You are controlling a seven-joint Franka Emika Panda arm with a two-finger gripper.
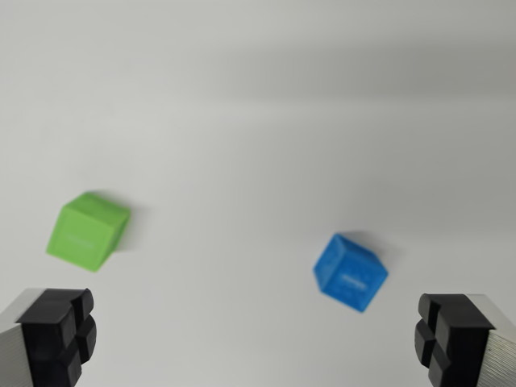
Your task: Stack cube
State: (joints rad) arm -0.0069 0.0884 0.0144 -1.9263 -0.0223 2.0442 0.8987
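The wrist view looks down on a plain white table point(258, 105) with two cubes on it. The green cube point(87, 230) sits toward the wrist view's left, turned so that one corner points downward in the picture, and it casts a soft shadow on its upper right side. The blue cube point(350, 272) lies toward the wrist view's right and a little lower in the picture, also rotated relative to the frame, with a faint embossed marking on its facing side that is too blurred to read. The two cubes are well apart, with bare table between them, and neither rests on the other.

The gripper point(258, 343) is spread wide and holds nothing. Its black fingertips point(58, 334) show at the bottom left and bottom right corners of the picture, with silver finger bodies behind them. Neither fingertip touches a cube. No table edge is visible.
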